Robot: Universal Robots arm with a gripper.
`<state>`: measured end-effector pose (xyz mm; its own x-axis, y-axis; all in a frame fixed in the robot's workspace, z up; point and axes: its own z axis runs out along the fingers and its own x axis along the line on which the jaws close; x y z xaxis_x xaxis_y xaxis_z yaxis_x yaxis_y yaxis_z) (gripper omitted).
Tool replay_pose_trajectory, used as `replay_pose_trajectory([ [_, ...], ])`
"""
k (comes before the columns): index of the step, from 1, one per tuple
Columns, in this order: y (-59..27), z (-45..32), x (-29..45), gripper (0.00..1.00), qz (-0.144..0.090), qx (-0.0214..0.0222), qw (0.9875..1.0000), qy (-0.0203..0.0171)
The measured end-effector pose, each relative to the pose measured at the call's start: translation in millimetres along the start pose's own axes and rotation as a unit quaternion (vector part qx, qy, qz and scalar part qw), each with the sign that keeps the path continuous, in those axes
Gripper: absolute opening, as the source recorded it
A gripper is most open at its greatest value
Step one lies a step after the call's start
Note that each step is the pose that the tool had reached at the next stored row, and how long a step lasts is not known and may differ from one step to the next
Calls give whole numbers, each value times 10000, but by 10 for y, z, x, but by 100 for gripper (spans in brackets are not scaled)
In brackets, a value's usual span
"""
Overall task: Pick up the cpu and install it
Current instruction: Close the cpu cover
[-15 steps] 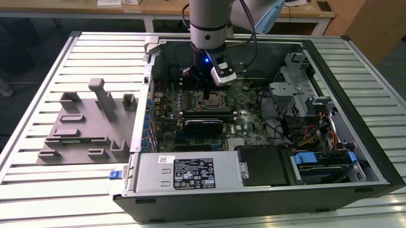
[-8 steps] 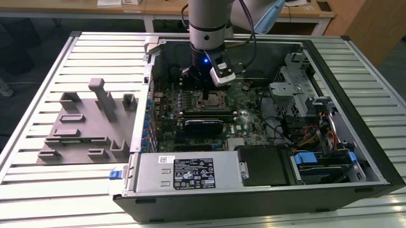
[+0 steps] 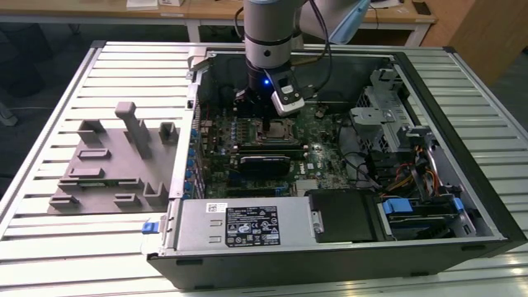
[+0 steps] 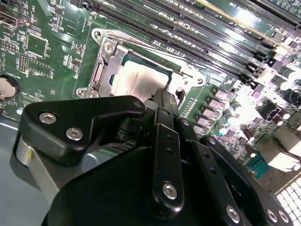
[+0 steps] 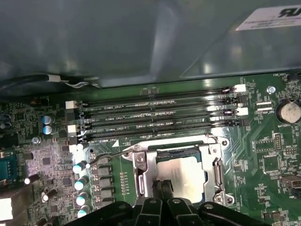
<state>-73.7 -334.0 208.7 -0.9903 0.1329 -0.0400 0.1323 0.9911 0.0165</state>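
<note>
A metal table [image 3: 49, 247] with wooden desks [image 3: 222, 9] behind it holds an open computer case [image 3: 330, 263]. The cpu [image 5: 186, 172] lies flat in the socket frame [image 5: 141, 169], shiny side up, its square sides matching the frame. The claw [image 5: 163, 186] hangs right over it, fingers pressed together.

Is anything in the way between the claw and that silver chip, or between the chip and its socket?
Nothing visible. The cpu lies in the socket, inside its metal frame, and the gripper sits right at the chip's edge with no cable or part between them.
</note>
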Motion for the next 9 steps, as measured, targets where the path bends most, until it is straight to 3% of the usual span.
replay_pose_trajectory([
  [6, -5, 20, 33, 11, 0, -10, 10000, 2],
  [9, -6, 33, 39, 11, -9, -92, 10000, 13],
])
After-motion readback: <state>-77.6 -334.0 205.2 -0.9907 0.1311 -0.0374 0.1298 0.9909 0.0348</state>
